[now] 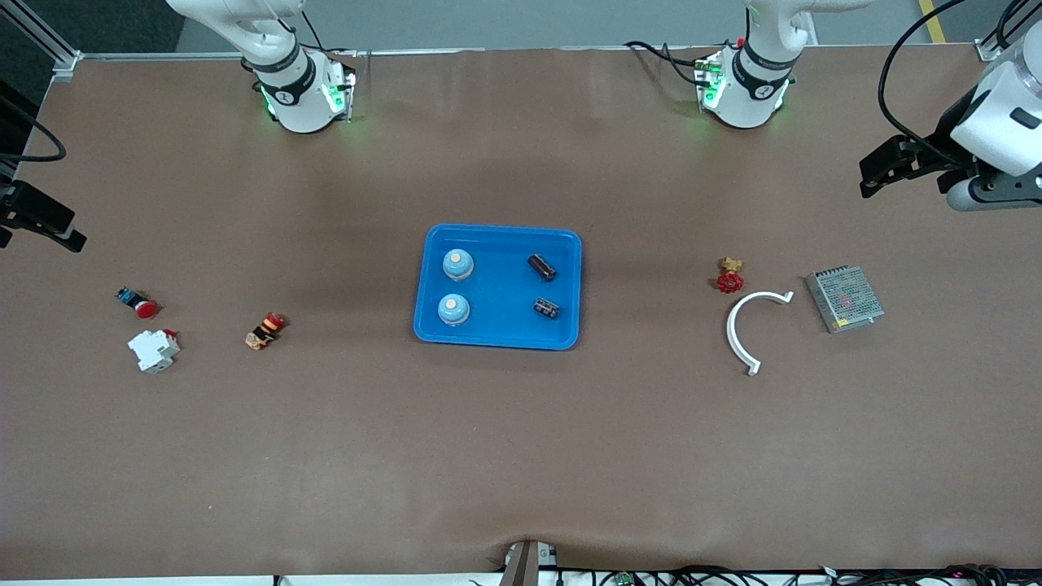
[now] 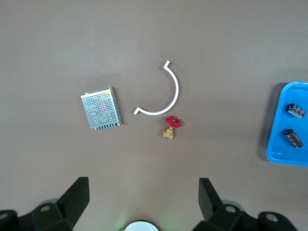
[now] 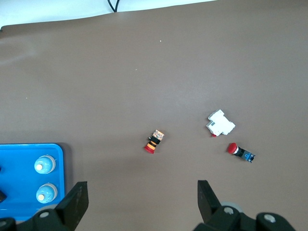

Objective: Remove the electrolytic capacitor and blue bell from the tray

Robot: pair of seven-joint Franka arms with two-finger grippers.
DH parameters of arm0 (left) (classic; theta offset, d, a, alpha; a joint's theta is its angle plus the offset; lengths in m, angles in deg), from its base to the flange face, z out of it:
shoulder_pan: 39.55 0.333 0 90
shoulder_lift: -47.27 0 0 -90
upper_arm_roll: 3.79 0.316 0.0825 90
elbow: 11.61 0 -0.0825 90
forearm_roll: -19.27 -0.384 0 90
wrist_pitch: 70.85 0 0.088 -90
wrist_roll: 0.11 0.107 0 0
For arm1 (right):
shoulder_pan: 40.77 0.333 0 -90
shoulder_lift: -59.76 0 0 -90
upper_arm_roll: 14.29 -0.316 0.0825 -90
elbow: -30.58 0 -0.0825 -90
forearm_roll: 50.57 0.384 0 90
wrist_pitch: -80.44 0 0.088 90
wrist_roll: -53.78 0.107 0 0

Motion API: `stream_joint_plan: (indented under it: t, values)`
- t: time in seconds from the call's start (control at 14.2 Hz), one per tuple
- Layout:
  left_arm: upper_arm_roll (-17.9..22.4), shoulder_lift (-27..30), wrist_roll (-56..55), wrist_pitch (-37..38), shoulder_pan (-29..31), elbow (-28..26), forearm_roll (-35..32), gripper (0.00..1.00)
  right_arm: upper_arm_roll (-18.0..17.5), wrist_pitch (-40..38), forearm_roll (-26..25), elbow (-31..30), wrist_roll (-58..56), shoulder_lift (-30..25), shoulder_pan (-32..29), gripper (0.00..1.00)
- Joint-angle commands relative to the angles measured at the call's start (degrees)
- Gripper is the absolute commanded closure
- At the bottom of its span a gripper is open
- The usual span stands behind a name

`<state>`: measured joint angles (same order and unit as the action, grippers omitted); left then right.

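Observation:
A blue tray [image 1: 501, 232] sits mid-table. It holds two light-blue bells [image 1: 457, 264] [image 1: 453, 309] at the right arm's end and two dark capacitors [image 1: 542, 267] [image 1: 546, 308] at the left arm's end. My left gripper [image 1: 883, 167] hangs open and empty high over the left arm's end of the table; its own view shows its fingers [image 2: 77, 192] spread wide and the capacitors [image 2: 296, 110] on the tray. My right gripper [image 1: 49, 228] hangs open and empty over the right arm's end; its view shows the bells [image 3: 44, 165].
Near the left arm's end lie a red-handled brass valve [image 1: 730, 277], a white curved strip [image 1: 745, 325] and a metal mesh box [image 1: 844, 299]. Near the right arm's end lie a red push button [image 1: 140, 303], a white breaker [image 1: 154, 350] and a small orange-red part [image 1: 265, 330].

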<state>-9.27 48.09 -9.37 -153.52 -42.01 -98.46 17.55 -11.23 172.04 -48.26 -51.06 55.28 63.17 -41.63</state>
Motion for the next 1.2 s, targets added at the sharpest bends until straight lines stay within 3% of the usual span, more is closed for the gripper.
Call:
stream_joint_plan:
  t: [0.0, 0.7, 0.92, 1.13]
  values:
    - [-0.06, -0.12, 1.18, 1.03, 0.18, 1.15, -1.09, 0.00, -0.87, 0.34, -0.38, -0.10, 0.43, -0.08, -1.08, 0.00]
    - [-0.76, -3.19, 0.12, 0.59, -1.14, -1.74, 0.66, 0.00, -0.87, 0.51, -0.47, -0.10, 0.43, 0.01, -1.17, 0.00]
    - [-1.29, -5.48, -1.02, -3.09, -2.81, -4.55, 2.07, 0.00, -0.87, 0.60, -0.47, -0.19, 0.43, 0.10, -1.17, 0.00]
    - [-2.25, -9.51, -7.06, -4.33, -5.87, -4.73, 3.74, 0.00, -0.87, 5.15, -0.38, -4.99, 0.52, -0.25, -1.08, 0.00]
